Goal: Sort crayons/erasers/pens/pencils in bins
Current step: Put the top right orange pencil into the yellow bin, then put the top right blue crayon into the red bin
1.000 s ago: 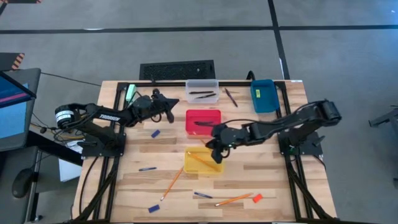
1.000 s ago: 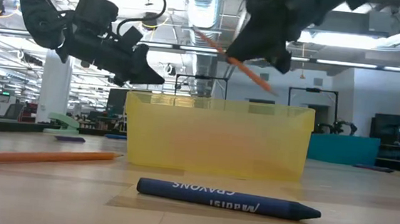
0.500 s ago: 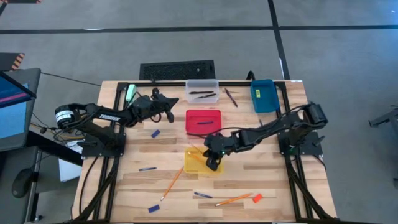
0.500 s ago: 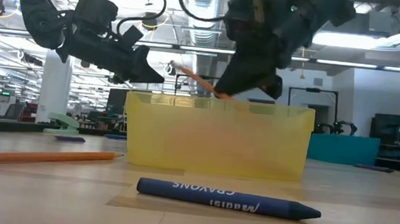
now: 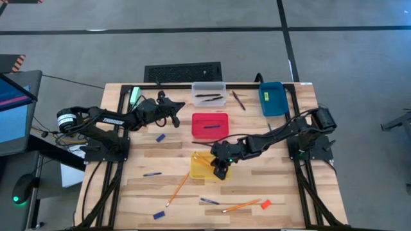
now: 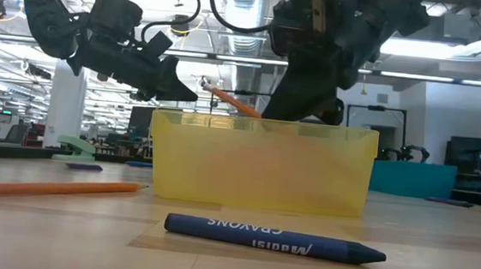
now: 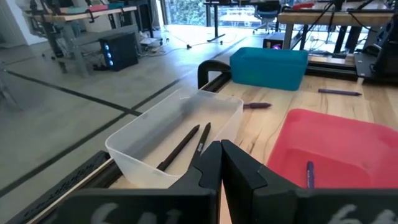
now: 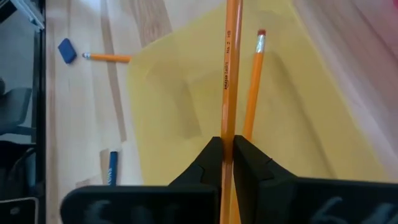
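My right gripper (image 5: 218, 171) hangs over the yellow bin (image 5: 204, 172), shut on a long orange pencil (image 8: 229, 74). A second pencil (image 8: 252, 87) lies inside that bin. In the low view the held pencil's end (image 6: 226, 100) shows just above the bin's rim (image 6: 263, 123). My left gripper (image 5: 182, 104) is shut on nothing and hovers to the left of the clear bin (image 5: 209, 85) and the red bin (image 5: 210, 117). The clear bin holds two pens (image 7: 183, 144), and a dark blue stick (image 7: 309, 174) lies in the red bin. My right gripper pinches the pencil's shaft (image 8: 227, 132) between its two fingers. The fingers slant down from the table's right side, and the pencil runs along them and out past their tips. It is tilted over the yellow bin; I cannot tell whether it touches the bin.
The blue bin (image 5: 273, 99) stands at the far right, with a pen (image 5: 238, 99) beside it. Loose on the near half lie pencils (image 5: 178, 188) (image 5: 242, 205), pens (image 5: 152, 174) (image 5: 209, 201), blue crayons (image 5: 160, 137) (image 5: 158, 214) and an orange-red eraser (image 5: 265, 204). A pale green block (image 5: 134, 96) lies far left.
My right gripper has come down and toward the table's near edge over the yellow bin, still shut on the pencil. The pencil has sunk from well above the bin's rim to the rim.
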